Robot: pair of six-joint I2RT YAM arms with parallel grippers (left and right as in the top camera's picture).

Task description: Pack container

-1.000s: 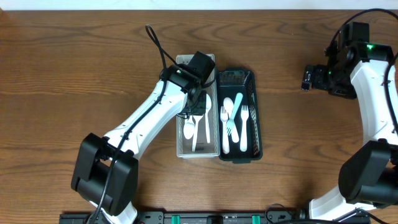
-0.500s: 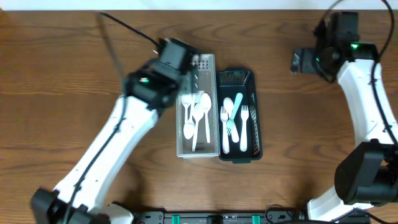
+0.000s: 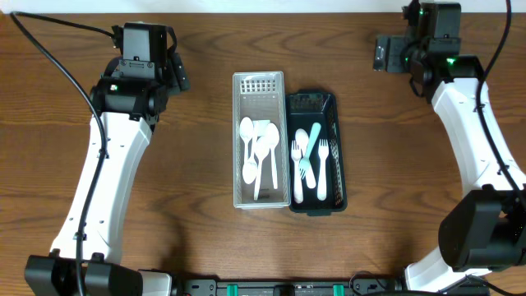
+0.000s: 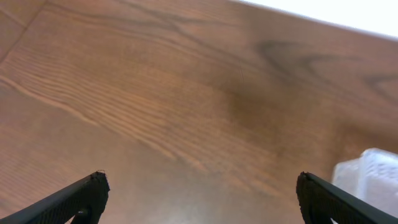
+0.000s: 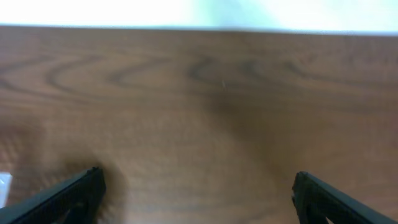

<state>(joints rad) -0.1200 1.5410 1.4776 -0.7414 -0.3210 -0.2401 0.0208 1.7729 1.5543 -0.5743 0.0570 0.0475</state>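
A clear plastic container [image 3: 237, 164] in the middle of the table holds several white spoons [image 3: 261, 148]. Touching its right side is a dark container [image 3: 339, 148] with white forks [image 3: 301, 168] and one pale blue utensil [image 3: 316, 146]. My left gripper [image 3: 175, 72] hangs open and empty at the back left, well away from the containers. In the left wrist view the left gripper [image 4: 202, 186] spans bare wood, with a corner of the clear container [image 4: 373, 177] at the right edge. At the back right my right gripper [image 3: 383, 54] is open and empty; the right wrist view shows only wood under the right gripper [image 5: 199, 182].
The table's far edge [image 5: 199, 26] runs close behind both grippers. Black cables [image 3: 57, 25] trail off the left arm along the back left. A black rail [image 3: 271, 288] lines the front edge.
My left arm has swung from over the clear container out to the back left, and its jaws have opened. The right gripper has drifted towards the back and a little left.
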